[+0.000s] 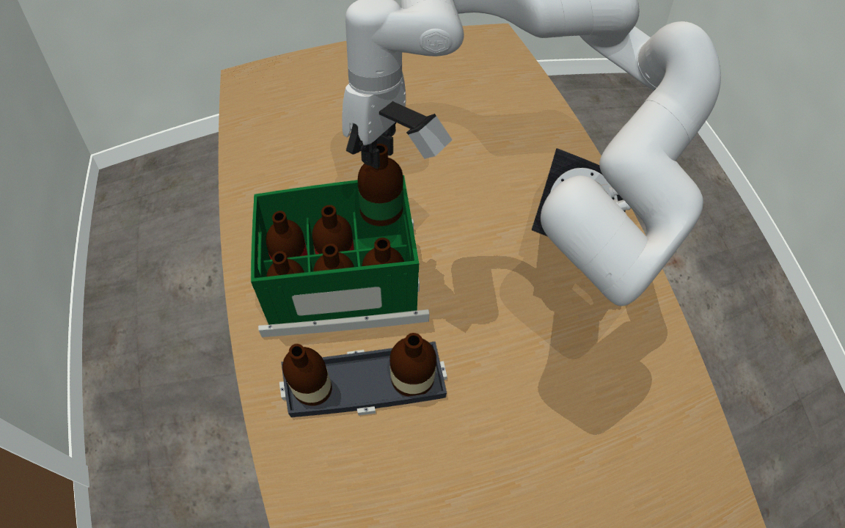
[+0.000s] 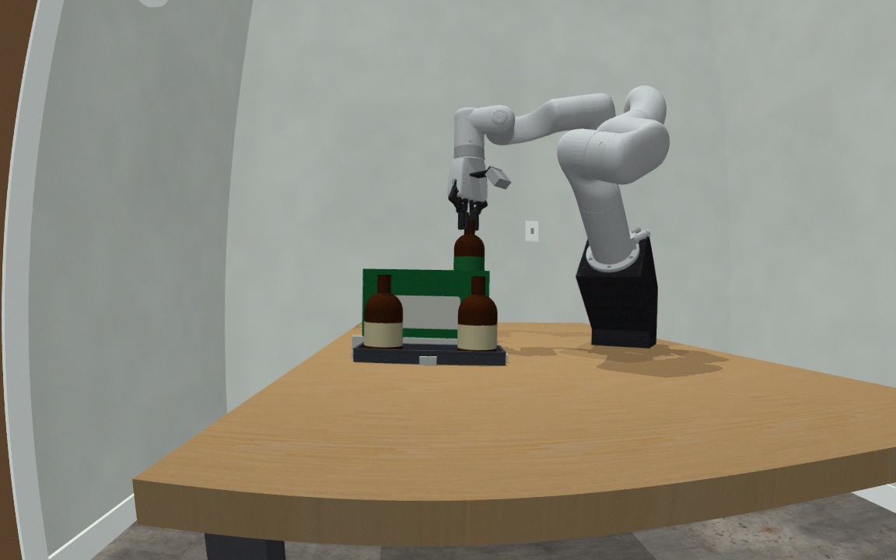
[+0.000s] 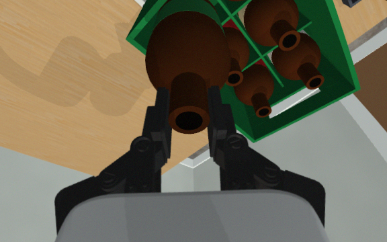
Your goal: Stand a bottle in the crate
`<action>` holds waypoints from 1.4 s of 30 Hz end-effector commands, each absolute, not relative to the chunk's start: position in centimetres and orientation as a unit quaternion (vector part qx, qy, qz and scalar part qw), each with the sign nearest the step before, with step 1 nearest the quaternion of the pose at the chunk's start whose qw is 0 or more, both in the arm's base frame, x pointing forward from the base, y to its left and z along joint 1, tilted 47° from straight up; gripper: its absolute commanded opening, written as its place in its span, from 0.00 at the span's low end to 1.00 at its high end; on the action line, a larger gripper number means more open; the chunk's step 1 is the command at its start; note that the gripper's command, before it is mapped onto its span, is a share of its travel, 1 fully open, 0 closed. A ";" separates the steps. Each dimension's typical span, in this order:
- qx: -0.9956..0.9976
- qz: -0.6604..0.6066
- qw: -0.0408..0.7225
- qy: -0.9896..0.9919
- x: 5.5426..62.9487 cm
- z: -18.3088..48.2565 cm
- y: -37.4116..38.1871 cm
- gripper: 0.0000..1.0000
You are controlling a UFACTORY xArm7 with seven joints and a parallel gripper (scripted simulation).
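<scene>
My gripper [image 1: 372, 152] is shut on the neck of a brown bottle with a green label [image 1: 380, 188]. The bottle hangs upright with its lower part inside the far right cell of the green crate [image 1: 344, 252]. In the wrist view my fingers clamp the bottle's neck [image 3: 188, 101] from both sides. In the exterior view the bottle's top half [image 2: 468, 249] sticks up above the crate's rim. Several brown bottles [image 1: 328, 229] stand in the other cells. Two bottles with cream labels [image 1: 305, 375] [image 1: 412, 364] stand upright at the two ends of the dark tray [image 1: 363, 383].
A grey stop bar [image 1: 344, 323] lies on the table between crate and tray. The arm's black base [image 1: 570, 190] stands to the right of the crate. The table's left edge runs close to the crate and tray.
</scene>
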State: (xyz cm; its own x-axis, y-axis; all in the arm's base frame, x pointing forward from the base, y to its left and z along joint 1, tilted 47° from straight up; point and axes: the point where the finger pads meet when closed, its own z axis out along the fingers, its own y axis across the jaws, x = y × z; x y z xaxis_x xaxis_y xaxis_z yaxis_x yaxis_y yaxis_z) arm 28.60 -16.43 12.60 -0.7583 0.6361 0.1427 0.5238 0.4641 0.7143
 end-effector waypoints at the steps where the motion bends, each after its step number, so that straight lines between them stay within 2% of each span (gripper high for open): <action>1: 0.341 0.389 0.073 0.852 28.6 12.7 -16.6 0.00; 42: 0.341 0.389 0.073 0.852 29.3 11.5 -15.5 0.00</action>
State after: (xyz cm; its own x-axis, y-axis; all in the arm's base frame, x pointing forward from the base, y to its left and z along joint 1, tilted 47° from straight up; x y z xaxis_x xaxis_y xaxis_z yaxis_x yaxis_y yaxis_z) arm 29.16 -15.54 11.61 -0.7582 0.6363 0.1426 0.5238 0.4640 0.7144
